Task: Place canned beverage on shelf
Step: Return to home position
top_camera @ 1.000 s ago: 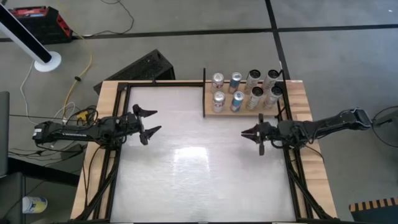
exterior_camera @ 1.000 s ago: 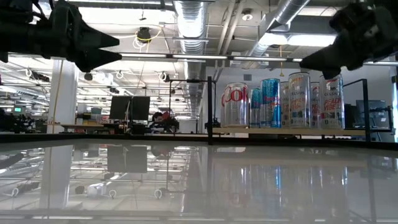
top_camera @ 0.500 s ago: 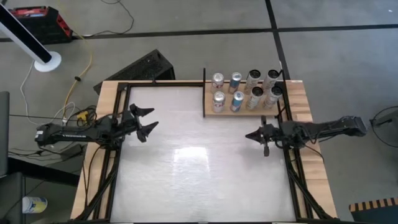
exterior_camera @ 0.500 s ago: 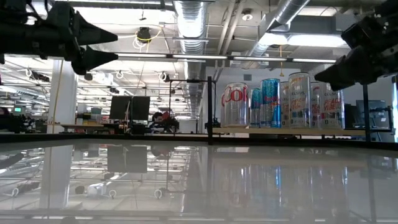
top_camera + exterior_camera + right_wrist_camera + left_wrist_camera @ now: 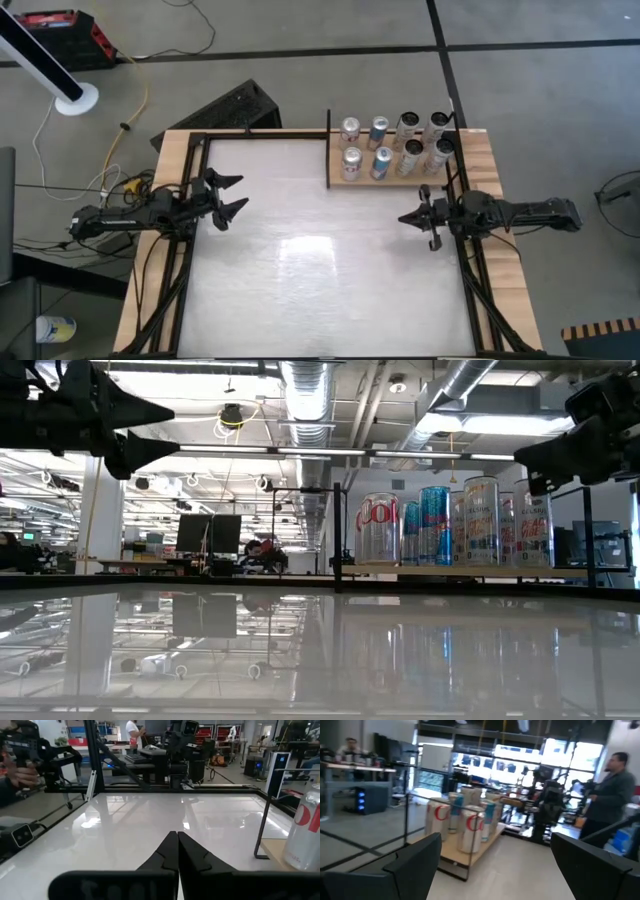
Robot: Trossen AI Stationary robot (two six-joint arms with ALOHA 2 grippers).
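Eight cans [image 5: 351, 160] stand upright in two rows on the shelf [image 5: 366, 180], and none sits off it on the bench [image 5: 300, 280], so placing looks done and only parking the arms remains. Left pincer [image 5: 240, 193] gapes wide and empty, well apart from the shelf; right pincer [image 5: 403, 217] is pressed closed and empty, near the shelf's front. Red script "Co…" shows on one silver can [image 5: 379, 528]; other lettering is too small to read.

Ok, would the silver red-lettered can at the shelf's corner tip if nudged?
Probably tips: the silver red-lettered can stands tall and narrow. Its round body would likely roll. It sits near the edge of the light-brown wooden shelf, so may drop off.
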